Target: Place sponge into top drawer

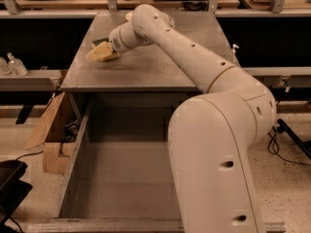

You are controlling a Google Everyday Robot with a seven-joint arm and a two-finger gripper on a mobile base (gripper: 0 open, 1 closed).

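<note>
The sponge (99,41) lies on the grey cabinet top (146,72) near its left edge. A dark green corner of it shows, just behind my gripper. My gripper (102,53), with cream-yellow pads, reaches down from the right and sits over or against the sponge, hiding most of it. I cannot tell whether it holds the sponge. The top drawer (121,178) is pulled wide open below the cabinet's front edge, a deep grey box with a bare flat bottom. My arm crosses over its right side.
A white bowl (130,15) peeks out behind my arm at the back of the cabinet top. Clear bottles (14,64) stand on a shelf at the left. A cardboard box (48,130) and a black object (9,188) sit on the floor left of the drawer.
</note>
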